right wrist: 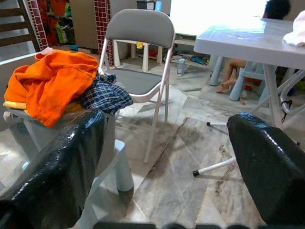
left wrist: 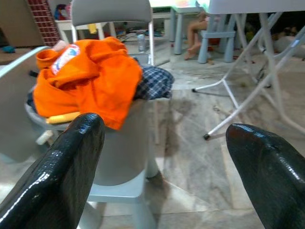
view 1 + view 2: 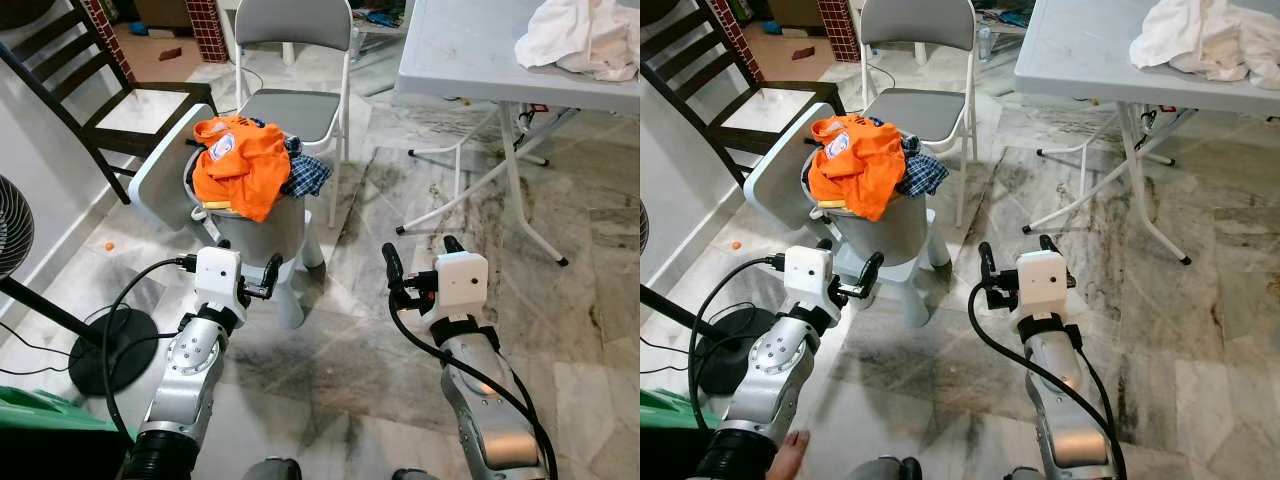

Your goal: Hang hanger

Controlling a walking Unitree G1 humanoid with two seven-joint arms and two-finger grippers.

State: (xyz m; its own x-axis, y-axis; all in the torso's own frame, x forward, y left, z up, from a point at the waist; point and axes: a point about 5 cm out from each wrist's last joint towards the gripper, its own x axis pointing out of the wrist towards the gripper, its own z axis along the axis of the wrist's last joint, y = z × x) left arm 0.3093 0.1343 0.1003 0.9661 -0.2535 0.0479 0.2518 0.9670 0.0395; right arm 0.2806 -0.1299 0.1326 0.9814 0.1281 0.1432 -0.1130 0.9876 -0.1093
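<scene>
Two glossy black grippers, left (image 3: 243, 276) and right (image 3: 421, 262), wide open, empty, before crumpled orange cloth (image 3: 238, 163).

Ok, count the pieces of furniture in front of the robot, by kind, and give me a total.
Grey folding chair: 1
Dark wooden chair: 1
White folding table: 1
Small white stool under the laundry bin: 1
Small blue chair: 1
Low table behind: 1
Total: at least 6
</scene>
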